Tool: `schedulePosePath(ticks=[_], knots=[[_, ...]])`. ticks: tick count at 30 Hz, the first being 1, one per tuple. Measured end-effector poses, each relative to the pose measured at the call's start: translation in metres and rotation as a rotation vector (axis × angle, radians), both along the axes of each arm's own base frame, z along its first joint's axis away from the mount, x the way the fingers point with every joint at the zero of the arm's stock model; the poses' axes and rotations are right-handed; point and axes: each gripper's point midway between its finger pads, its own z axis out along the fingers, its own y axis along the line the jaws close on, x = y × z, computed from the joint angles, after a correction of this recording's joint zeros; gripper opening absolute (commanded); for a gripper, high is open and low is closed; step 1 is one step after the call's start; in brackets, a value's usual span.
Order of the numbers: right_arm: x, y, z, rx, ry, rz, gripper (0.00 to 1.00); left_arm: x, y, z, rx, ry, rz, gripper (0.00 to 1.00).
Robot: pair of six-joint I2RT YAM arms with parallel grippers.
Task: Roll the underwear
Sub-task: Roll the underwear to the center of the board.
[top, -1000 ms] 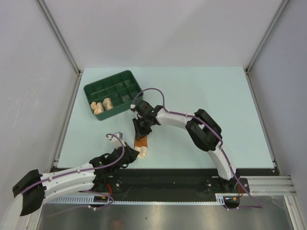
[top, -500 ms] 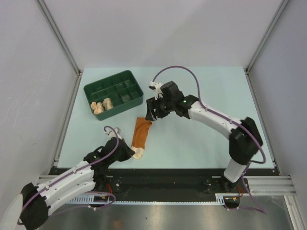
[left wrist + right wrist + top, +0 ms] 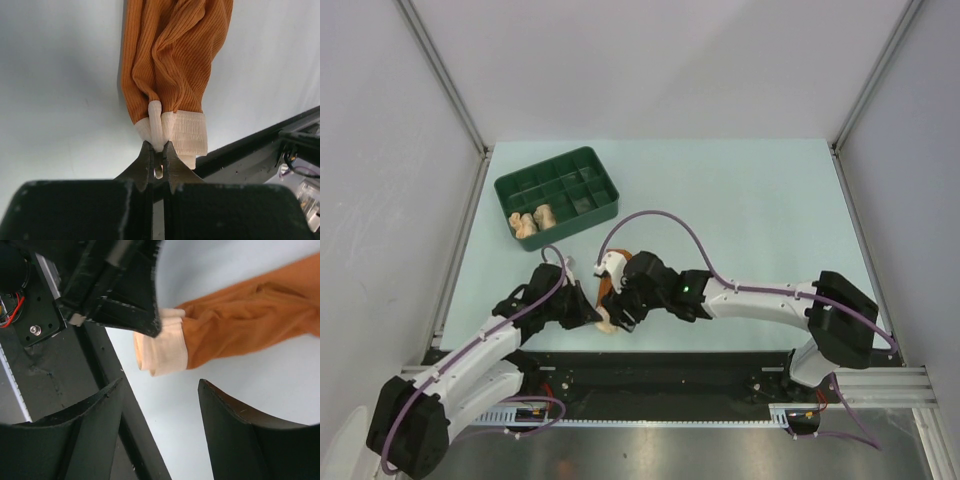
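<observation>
Bench [image 3: 750,200]: pale blue-green top, grey walls on three sides, black rail [image 3: 720,365] along the near edge
Tray [image 3: 552,172]: dark green, many compartments, at the far left of the bench, close behind the left gripper
Pale bundles [image 3: 524,225]: two small rolls of cloth side by side in the tray's near compartments; details too small to tell
Orange underwear [image 3: 172,60]: ribbed rust-orange cloth with a cream band, lying flat on the bench as a long bunched strip near the near edge, between the two arms; its cream end points at the black rail
Left pincer [image 3: 156,150]: closed tight, its tips pinching a raised fold of the cream band at the strip's near end
Right pincer [image 3: 160,382]: jaws spread wide, gripping nothing, hanging just above the cream end and close beside the left pincer; bare bench shows between its fingers [image 3: 227,425]
</observation>
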Motion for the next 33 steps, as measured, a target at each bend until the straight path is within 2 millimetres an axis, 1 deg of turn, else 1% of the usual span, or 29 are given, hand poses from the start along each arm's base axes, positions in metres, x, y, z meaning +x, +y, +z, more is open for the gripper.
schedulePosePath(ticks=[1, 4, 7, 9, 11, 19, 25, 28, 33], knots=[[-0.006, 0.005, 0.000, 0.005, -0.028, 0.019, 0.66, -0.001, 0.001, 0.000, -0.003, 0.015, -0.006, 0.00], [-0.016, 0.016, 0.003, 0.022, -0.092, 0.046, 0.68, -0.003, 0.000, 0.002, -0.020, 0.038, -0.022, 0.00], [-0.025, 0.033, 0.009, 0.052, -0.184, 0.081, 0.68, -0.006, 0.000, 0.000, -0.036, 0.072, -0.036, 0.00], [-0.031, 0.040, 0.007, 0.058, -0.211, 0.107, 0.68, -0.007, 0.000, -0.001, -0.042, 0.084, -0.040, 0.00], [-0.037, 0.046, 0.000, 0.049, -0.233, 0.130, 0.68, -0.007, 0.000, 0.000, -0.054, 0.094, -0.041, 0.00], [-0.047, 0.051, -0.030, -0.031, -0.301, 0.163, 0.67, -0.002, 0.002, 0.005, -0.089, 0.116, -0.034, 0.00], [-0.048, 0.053, -0.051, -0.086, -0.353, 0.170, 0.66, -0.002, 0.003, 0.007, -0.104, 0.123, -0.032, 0.00], [-0.044, 0.053, -0.056, -0.104, -0.396, 0.155, 0.66, -0.002, 0.003, 0.007, -0.108, 0.121, -0.035, 0.00], [-0.034, 0.053, -0.059, -0.129, -0.471, 0.115, 0.65, -0.001, 0.003, 0.009, -0.111, 0.117, -0.034, 0.00]])
